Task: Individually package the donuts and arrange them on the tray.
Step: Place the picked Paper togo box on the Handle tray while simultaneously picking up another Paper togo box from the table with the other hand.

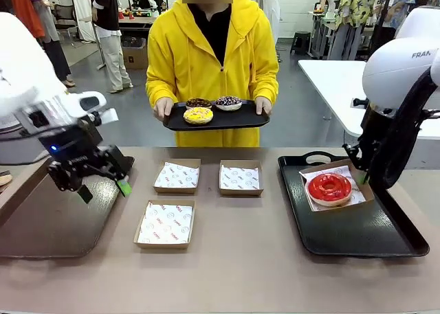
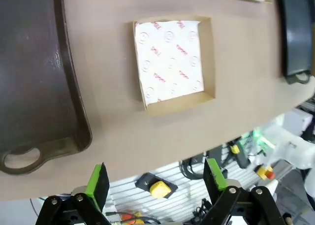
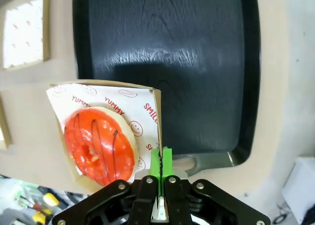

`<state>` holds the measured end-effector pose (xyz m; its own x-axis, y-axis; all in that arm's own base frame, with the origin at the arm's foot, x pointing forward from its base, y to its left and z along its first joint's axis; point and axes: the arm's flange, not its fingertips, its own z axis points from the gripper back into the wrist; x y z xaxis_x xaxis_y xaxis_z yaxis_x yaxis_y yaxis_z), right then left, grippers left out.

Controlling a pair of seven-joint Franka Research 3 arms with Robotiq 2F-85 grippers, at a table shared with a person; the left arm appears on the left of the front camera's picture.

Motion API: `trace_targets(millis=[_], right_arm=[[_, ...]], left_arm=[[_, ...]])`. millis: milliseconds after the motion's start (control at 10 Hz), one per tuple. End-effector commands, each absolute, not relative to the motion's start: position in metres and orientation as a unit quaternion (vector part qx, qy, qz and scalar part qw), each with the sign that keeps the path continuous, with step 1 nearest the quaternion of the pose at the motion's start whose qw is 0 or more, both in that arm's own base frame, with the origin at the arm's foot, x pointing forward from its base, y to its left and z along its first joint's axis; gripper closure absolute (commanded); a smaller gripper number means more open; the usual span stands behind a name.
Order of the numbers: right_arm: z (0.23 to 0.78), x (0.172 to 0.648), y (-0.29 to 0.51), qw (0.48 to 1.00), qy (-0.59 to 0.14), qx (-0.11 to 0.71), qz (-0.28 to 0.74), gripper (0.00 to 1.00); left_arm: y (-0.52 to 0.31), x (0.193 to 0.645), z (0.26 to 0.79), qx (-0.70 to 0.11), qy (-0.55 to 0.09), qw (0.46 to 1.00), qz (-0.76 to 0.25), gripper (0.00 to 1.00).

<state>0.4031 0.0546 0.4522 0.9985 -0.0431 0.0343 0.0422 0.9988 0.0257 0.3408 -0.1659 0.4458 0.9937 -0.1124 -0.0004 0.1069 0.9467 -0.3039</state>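
**Step in hand: first placement**

Jaws of the right gripper [image 3: 160, 158] clamp the box [image 3: 158, 119] wall, red donut [image 3: 98, 144] inside, at the tray [image 3: 197, 62]. Those of the left gripper [image 2: 156, 178] stand apart. Next, likely: release; three donuts [image 1: 198, 115] wait on the person's tray [image 1: 216, 125].

Red donut [image 1: 329, 187]: glossy, wet-looking glaze crossed by thin dark lines. Cardboard box [image 1: 327, 165]: matt brown card, lined with white printed paper [image 3: 98, 94]. Right tray [image 1: 357, 235]: black, smooth, plastic-like, with a soft sheen. Left tray [image 1: 41, 225]: dark brown, duller, faintly scuffed. Table [image 1: 240, 273]: smooth, matt, beige-brown. Left pincer [image 2: 156, 180] and right pincer [image 3: 161, 161]: matt black fingers faced with green rubbery pads [image 2: 98, 184]. Arm shells [image 1: 395, 66]: smooth, glossy white. Person's hoodie [image 1: 168, 46]: yellow cloth.
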Motion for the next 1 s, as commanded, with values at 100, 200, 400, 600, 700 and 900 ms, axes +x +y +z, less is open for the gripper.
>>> trace_targets(millis=[100, 200, 400, 600, 700, 900], right_arm=[[0.460, 0.402, 0.055, 0.999, -0.030, 0.017, -0.026, 0.99], [0.460, 0.402, 0.055, 0.999, -0.030, 0.017, -0.026, 0.99], [0.460, 0.402, 0.055, 0.999, -0.030, 0.017, -0.026, 0.99], [0.460, 0.402, 0.055, 0.999, -0.030, 0.017, -0.026, 0.99], [0.460, 0.402, 0.055, 0.999, -0.030, 0.017, -0.026, 0.99], [0.460, 0.402, 0.055, 0.999, -0.030, 0.017, -0.026, 0.99]], left_arm=[[-0.200, 0.355, 0.413, -0.099, -0.025, 0.994, -0.031, 0.00], [-0.213, 0.359, 0.406, -0.087, -0.036, 0.995, -0.032, 0.00], [-0.231, 0.371, 0.390, -0.060, -0.043, 0.997, -0.036, 0.00], [-0.237, 0.377, 0.386, -0.088, -0.020, 0.995, -0.036, 0.00], [-0.226, 0.365, 0.386, -0.075, -0.037, 0.995, -0.046, 0.00], [-0.226, 0.365, 0.386, -0.075, -0.037, 0.995, -0.046, 0.00]])
